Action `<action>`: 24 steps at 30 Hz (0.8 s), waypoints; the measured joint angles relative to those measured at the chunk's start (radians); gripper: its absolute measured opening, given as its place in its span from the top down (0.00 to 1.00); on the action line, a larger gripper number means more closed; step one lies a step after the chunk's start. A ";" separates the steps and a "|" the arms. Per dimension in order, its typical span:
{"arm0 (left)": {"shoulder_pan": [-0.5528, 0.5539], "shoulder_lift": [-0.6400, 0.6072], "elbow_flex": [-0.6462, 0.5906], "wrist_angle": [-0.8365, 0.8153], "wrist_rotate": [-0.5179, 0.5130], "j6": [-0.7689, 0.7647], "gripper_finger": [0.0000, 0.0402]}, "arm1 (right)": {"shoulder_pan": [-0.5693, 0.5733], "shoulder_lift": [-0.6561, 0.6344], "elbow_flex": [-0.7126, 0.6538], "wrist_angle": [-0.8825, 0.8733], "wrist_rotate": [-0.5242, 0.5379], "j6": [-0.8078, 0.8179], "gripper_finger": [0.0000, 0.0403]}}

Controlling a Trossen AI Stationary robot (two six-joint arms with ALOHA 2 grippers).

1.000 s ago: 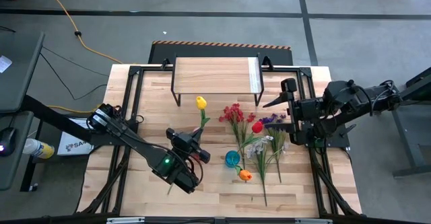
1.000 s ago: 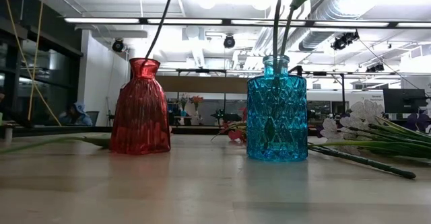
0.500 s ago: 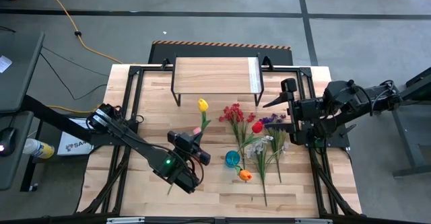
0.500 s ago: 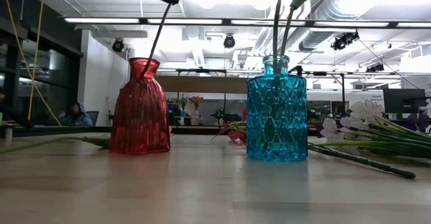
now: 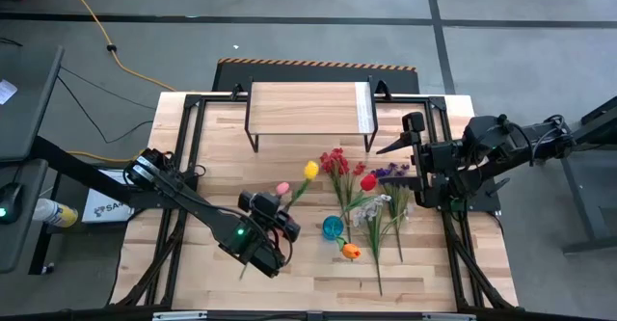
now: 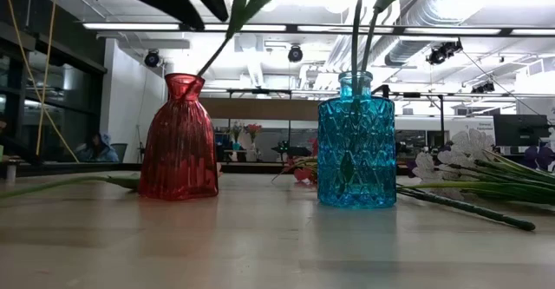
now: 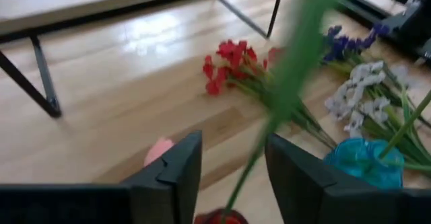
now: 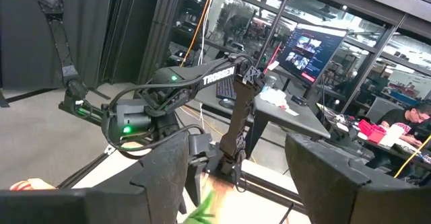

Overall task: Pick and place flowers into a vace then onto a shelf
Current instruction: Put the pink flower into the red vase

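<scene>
So far two vases are started: the red vase (image 6: 180, 138) holds the yellow tulip (image 5: 310, 170) by its stem, and the blue vase (image 6: 356, 141) holds stems too. Just above the red vase, the left gripper (image 7: 232, 177) has its jaws apart around that stem, not clamping it. Most flowers (image 5: 371, 198) lie loose on the counter (image 5: 222, 157), and the shelf (image 5: 307, 107) at the far edge carries nothing. Beside the pile, the right gripper (image 8: 236, 177) waits raised, jaws apart, holding nothing. Open counter lies between vases and shelf.
</scene>
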 joint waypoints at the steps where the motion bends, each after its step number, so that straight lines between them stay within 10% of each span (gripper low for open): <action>1: 0.000 0.000 0.000 0.000 0.017 0.000 0.49 | 0.000 0.000 0.000 0.000 0.000 0.000 0.41; 15: -0.049 -0.076 0.002 -0.056 0.168 0.014 0.40 | 0.000 0.000 0.000 0.000 0.000 0.004 0.41; 24: -0.065 -0.087 0.003 -0.182 0.544 -0.116 0.47 | 0.000 0.000 0.000 -0.001 0.000 0.004 0.41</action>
